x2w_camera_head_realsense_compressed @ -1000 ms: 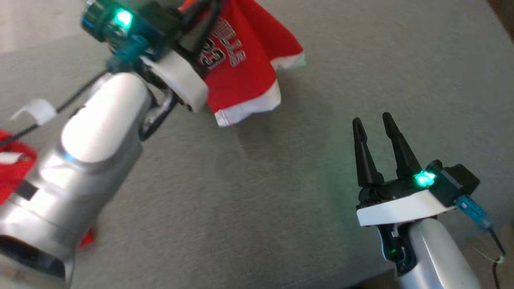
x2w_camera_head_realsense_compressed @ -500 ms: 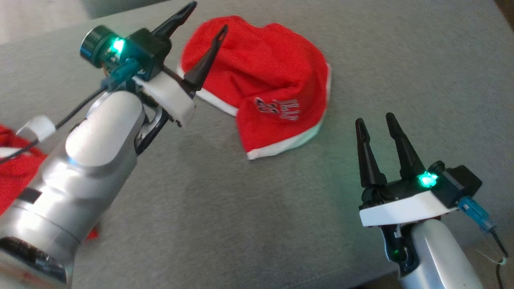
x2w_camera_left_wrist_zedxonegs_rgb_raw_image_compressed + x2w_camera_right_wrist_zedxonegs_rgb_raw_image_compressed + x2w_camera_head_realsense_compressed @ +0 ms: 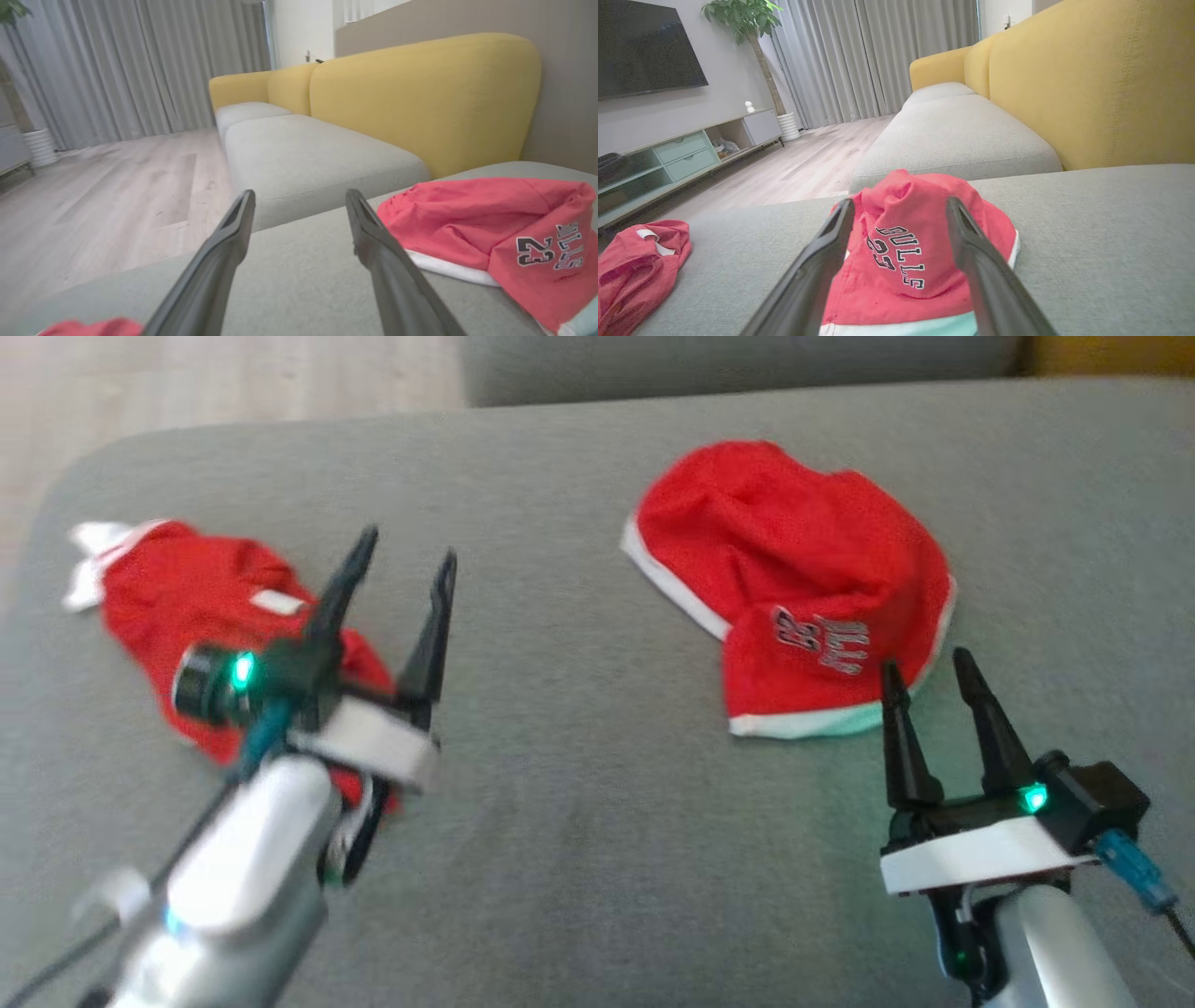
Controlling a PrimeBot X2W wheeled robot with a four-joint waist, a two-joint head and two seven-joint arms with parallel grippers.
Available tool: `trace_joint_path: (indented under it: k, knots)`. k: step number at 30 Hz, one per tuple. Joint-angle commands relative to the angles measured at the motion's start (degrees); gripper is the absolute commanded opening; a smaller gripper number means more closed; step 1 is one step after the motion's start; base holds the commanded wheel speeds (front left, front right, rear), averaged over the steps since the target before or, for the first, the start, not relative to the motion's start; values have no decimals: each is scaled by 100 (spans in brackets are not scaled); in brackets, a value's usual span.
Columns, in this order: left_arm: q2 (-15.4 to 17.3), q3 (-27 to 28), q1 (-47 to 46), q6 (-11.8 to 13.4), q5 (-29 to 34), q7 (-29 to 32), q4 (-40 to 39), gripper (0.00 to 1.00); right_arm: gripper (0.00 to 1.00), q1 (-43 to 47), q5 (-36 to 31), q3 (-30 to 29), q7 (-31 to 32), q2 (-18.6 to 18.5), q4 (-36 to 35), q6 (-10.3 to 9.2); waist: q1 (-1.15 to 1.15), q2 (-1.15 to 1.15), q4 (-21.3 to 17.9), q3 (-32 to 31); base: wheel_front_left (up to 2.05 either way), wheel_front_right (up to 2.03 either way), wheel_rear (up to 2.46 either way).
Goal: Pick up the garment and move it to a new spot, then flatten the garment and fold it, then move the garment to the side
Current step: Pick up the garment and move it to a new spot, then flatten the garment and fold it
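Note:
The garment [image 3: 794, 560], red with white trim and "BULLS 23" lettering, lies crumpled on the grey seat cushion [image 3: 579, 859], free of both grippers. My left gripper [image 3: 409, 549] hangs open well to its left, above the cushion, nothing between its fingers. In the left wrist view the garment [image 3: 472, 219] lies to the right of the open left gripper [image 3: 300, 196]. My right gripper [image 3: 924, 663] is open just short of the garment's near white hem. The right wrist view has the garment [image 3: 901, 224] straight ahead between the spread fingers of the right gripper [image 3: 900, 204].
A second red garment [image 3: 187, 588] lies bunched at the cushion's left end, partly behind my left wrist. Another grey seat [image 3: 952, 135] and a yellow backrest [image 3: 420, 102] stand beyond. Wooden floor [image 3: 187, 383] lies past the left edge, with a TV cabinet [image 3: 682, 154] farther off.
My left gripper opened and let go of the garment, which dropped in a heap onto the cushion. The left arm drew back to the lower left. The head camera shifted too.

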Motion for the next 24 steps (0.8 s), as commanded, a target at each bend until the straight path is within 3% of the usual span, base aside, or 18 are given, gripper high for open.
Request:
trace_joint_path:
  k: [1, 7, 11, 17, 24]
  knots:
    - [214, 384, 190, 146, 205, -66, -440, 100, 100, -42, -90, 37, -54, -20, -150, -4, 1, 0, 442, -260, 0, 0, 0]
    - [56, 955, 1487, 513, 565, -68, -1134, 100, 100, 107, -232, -121, -54, -20, -69, -4, 1, 0, 615, -376, 0, 0, 0]
    - [-124, 1263, 1977, 566, 682, -68, -1372, 100, 100, 154, -246, -184, -54, -20, -55, -4, 1, 0, 629, -391, 0, 0, 0]
    - [-394, 1615, 2283, 317, 1072, -68, -1454, 100, 100, 120, -395, -116, -54, -20, -38, -4, 1, 0, 671, -325, 0, 0, 0]
    - [-645, 1818, 2126, -2, 1287, -68, -1275, 100, 100, -292, -1019, 301, 196, -20, 897, -4, 1, 0, 833, -133, 0, 0, 0]
